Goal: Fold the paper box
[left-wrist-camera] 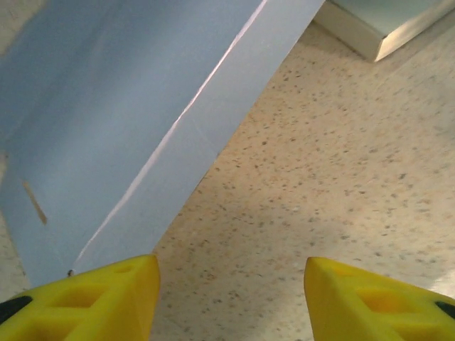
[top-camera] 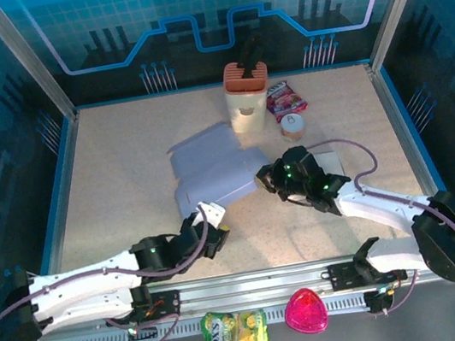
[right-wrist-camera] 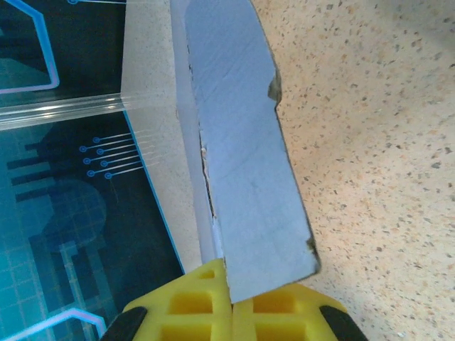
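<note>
The paper box (top-camera: 210,169) is a pale lavender-blue sheet lying half folded in the middle of the table. My right gripper (top-camera: 267,180) is at its right edge. In the right wrist view the yellow fingers (right-wrist-camera: 199,305) are shut on a flap of the paper box (right-wrist-camera: 242,177), which stands up from between them. My left gripper (top-camera: 212,223) is at the box's near corner. In the left wrist view it (left-wrist-camera: 231,273) is open over bare table, and the left fingertip (left-wrist-camera: 106,291) lies just below the edge of a box panel (left-wrist-camera: 114,128).
Behind the box stand a peach holder (top-camera: 248,94), a red snack packet (top-camera: 285,97) and a small round jar (top-camera: 291,126). A flat white object (top-camera: 332,162) lies under the right arm. A yellow-green snack bag (top-camera: 235,339) and a pink object (top-camera: 306,312) lie beyond the front rail.
</note>
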`<state>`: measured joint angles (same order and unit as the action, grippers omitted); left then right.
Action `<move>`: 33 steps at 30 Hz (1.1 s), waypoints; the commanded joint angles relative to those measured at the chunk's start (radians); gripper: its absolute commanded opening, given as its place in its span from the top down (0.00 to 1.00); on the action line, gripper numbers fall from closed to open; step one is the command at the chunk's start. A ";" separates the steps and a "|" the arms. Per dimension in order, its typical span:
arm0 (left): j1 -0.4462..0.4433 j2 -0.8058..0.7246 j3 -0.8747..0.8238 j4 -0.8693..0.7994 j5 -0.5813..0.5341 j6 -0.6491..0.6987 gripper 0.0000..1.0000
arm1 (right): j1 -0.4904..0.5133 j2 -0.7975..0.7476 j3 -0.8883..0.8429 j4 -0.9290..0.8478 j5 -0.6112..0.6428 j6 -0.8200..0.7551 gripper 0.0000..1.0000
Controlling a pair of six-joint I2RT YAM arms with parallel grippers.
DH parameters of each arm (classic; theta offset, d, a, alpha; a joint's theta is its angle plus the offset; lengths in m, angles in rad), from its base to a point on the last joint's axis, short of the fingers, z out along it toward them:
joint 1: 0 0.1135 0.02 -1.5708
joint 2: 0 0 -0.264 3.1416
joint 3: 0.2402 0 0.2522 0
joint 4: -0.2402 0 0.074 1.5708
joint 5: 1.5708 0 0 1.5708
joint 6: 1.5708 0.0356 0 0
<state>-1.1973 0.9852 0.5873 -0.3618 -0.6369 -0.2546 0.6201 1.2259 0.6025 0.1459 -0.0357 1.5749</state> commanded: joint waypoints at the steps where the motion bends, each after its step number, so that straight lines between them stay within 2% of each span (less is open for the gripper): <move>1: -0.025 0.080 0.078 -0.017 -0.171 0.099 0.40 | -0.033 -0.029 0.034 -0.101 -0.048 -0.028 1.00; 6: -0.024 0.220 0.151 -0.074 -0.266 0.105 0.38 | -0.085 -0.055 0.046 -0.135 -0.118 -0.051 1.00; 12: -0.012 0.304 0.172 -0.057 -0.275 0.190 0.38 | -0.143 -0.080 0.040 -0.146 -0.199 -0.059 1.00; 17: 0.029 0.323 0.171 -0.071 -0.331 0.212 0.38 | -0.178 -0.089 0.052 -0.164 -0.260 -0.080 1.00; 20: 0.069 0.288 0.158 -0.036 -0.322 0.242 0.41 | -0.195 -0.088 0.064 -0.179 -0.297 -0.097 1.00; 22: 0.073 0.270 0.144 0.000 -0.317 0.285 0.50 | -0.209 -0.088 0.074 -0.194 -0.318 -0.112 1.00; 28: 0.073 0.285 0.183 -0.012 -0.296 0.346 1.00 | -0.240 -0.088 0.086 -0.196 -0.356 -0.133 1.00; 29: 0.073 0.293 0.200 -0.035 -0.300 0.335 1.00 | -0.244 -0.089 0.087 -0.193 -0.360 -0.136 0.95; 33: 0.072 0.311 0.242 -0.094 -0.292 0.287 1.00 | -0.256 -0.164 0.110 -0.266 -0.321 -0.179 0.61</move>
<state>-1.1286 1.2896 0.7761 -0.4126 -0.9199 0.0784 0.3828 1.1320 0.6697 -0.0402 -0.3557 1.4498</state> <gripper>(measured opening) 0.060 0.325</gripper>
